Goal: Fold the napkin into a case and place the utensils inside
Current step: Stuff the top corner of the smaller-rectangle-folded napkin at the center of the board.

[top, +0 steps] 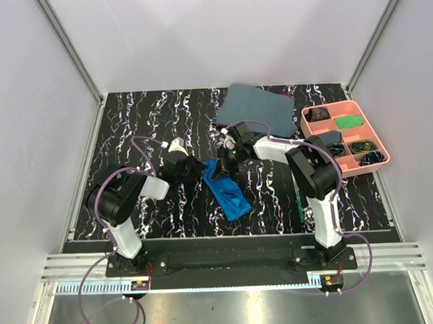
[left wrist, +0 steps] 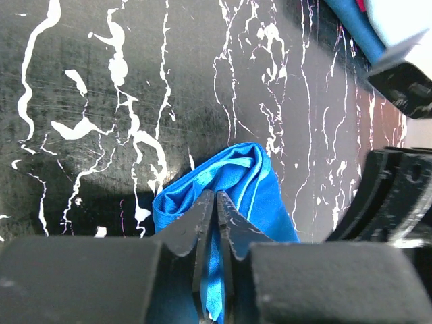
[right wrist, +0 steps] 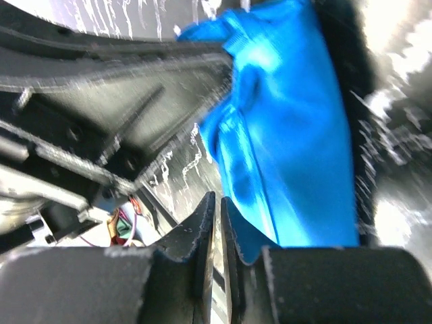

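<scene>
The bright blue napkin (top: 230, 195) lies folded into a narrow slanted strip at the middle of the table. My left gripper (top: 202, 168) is at its far end. In the left wrist view the left gripper (left wrist: 217, 194) is shut on a strip of the napkin (left wrist: 236, 175), which runs between the fingers. My right gripper (top: 226, 160) hovers over the napkin, just short of the same end. Its jaws (right wrist: 216, 197) stand a thin slit apart with nothing in them, and the napkin (right wrist: 297, 121) hangs beside the right finger. A thin green strip (top: 301, 199) beside the right arm may be a utensil handle. The other utensils are hidden.
A dull grey-blue cloth (top: 259, 107) lies at the back of the table. A pink compartment tray (top: 378, 138) with small items stands at the right edge. Both arms crowd the middle, with their grippers meeting over the black marbled tabletop (top: 144, 122).
</scene>
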{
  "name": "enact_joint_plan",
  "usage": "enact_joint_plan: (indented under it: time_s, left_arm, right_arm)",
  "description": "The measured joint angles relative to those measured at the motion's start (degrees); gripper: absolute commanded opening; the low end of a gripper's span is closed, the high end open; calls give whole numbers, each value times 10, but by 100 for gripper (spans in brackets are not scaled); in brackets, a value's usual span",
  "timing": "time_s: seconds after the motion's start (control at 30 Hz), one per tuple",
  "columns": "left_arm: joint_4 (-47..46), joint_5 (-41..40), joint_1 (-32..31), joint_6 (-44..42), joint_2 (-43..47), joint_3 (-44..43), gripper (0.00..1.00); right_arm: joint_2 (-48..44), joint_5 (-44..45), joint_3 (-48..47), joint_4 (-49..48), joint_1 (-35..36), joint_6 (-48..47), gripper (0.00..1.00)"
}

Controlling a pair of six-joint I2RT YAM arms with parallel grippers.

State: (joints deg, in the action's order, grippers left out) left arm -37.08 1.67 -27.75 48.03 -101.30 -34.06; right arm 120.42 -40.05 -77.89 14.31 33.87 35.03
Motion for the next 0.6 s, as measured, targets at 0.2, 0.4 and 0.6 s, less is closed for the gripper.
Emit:
enact_joint_plan:
  time_s: [0.2,0.4,0.6]
  left_arm:
    - [6,12,0,-7,11,-1,42]
    - [70,15,0,-25,67,-1,55]
    - [144,13,0,-50,135,-7,49]
  right_arm:
    - [-59,8,40,40,-37,-37,16]
    - [-108,17,95,56,-59,-67,16]
    - [-107,15,104,54,-59,-67,25]
